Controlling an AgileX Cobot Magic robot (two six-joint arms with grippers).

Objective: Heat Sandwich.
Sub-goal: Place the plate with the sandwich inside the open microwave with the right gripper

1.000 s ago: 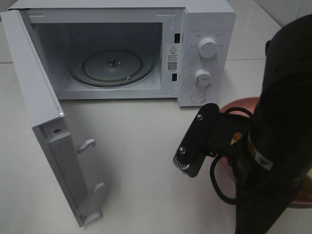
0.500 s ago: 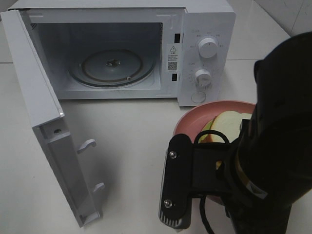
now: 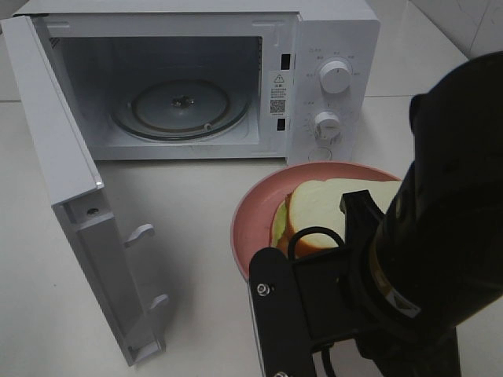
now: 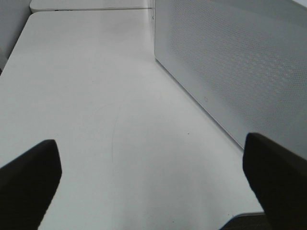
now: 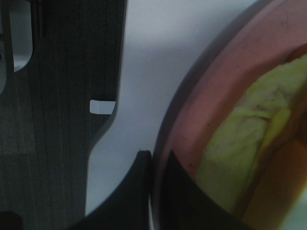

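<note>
The sandwich (image 3: 338, 208), pale bread over a yellow-green layer, lies on a round pink plate (image 3: 253, 206). That plate hangs above the table in front of the white microwave (image 3: 334, 39). The right wrist view shows my right gripper (image 5: 153, 165) shut on the plate's rim (image 5: 211, 96), with the sandwich (image 5: 235, 163) just beside the fingers. From the high camera, the black right arm (image 3: 440, 236) hides this grip. My left gripper (image 4: 153, 179) stands open over bare table next to the microwave's perforated side wall (image 4: 240, 62).
The microwave door (image 3: 59, 149) swings wide open to the left, with its latch hooks pointing to the right. Inside sits a bare glass turntable (image 3: 181, 106). Two knobs (image 3: 335, 77) are on the right panel. White tabletop (image 3: 204, 236) lies between door and plate.
The right arm has swung down and to the left. The pink plate with the sandwich has come out from behind it, moved left and grown larger in view. The left gripper stays open.
</note>
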